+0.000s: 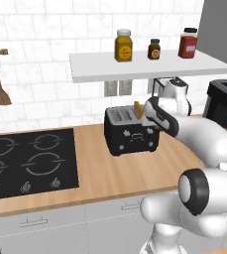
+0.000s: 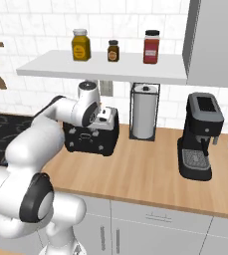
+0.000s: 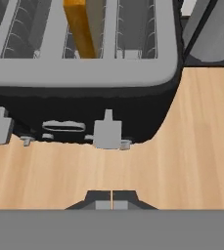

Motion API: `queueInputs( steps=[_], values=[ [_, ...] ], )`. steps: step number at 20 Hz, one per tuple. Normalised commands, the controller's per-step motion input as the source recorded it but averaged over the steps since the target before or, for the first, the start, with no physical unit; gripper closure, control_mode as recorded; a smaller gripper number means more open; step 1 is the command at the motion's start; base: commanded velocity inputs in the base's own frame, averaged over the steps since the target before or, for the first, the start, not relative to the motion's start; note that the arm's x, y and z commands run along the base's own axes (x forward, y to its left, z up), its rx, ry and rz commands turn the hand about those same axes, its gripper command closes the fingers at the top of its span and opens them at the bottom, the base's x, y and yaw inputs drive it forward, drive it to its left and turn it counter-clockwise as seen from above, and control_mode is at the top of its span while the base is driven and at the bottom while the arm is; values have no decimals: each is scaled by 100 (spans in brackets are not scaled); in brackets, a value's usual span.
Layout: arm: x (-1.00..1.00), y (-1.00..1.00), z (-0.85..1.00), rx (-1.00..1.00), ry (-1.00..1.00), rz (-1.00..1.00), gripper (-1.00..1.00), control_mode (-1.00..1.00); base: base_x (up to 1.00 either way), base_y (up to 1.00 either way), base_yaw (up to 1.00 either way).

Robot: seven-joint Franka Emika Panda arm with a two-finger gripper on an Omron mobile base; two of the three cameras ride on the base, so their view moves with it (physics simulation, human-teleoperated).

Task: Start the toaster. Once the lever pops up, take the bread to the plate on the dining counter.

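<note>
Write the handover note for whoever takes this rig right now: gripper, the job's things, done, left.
Gripper: shut, holding nothing, hanging over the worktop just in front of the toaster, in line with its right-hand lever tab.
Bread: standing upright in a toaster slot, top edge sticking out.
Plate and dining counter: not in these views.
Done: arm brought to the toaster's front, jaws closed ready to push.
Left: press the lever down, wait for it to pop up, lift the slice out, carry it to the plate on the dining counter.
</note>
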Motion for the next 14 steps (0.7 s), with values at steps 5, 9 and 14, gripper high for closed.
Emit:
queueInputs(
  steps=[5, 9, 14],
  values=[
    [29, 0, -20, -2, 0, 0, 100, -100, 0, 0, 0],
    [32, 0, -25, -3, 0, 0, 100, -100, 0, 0, 0],
    [38, 0, -25, -2, 0, 0, 100, -100, 0, 0, 0]
  ],
)
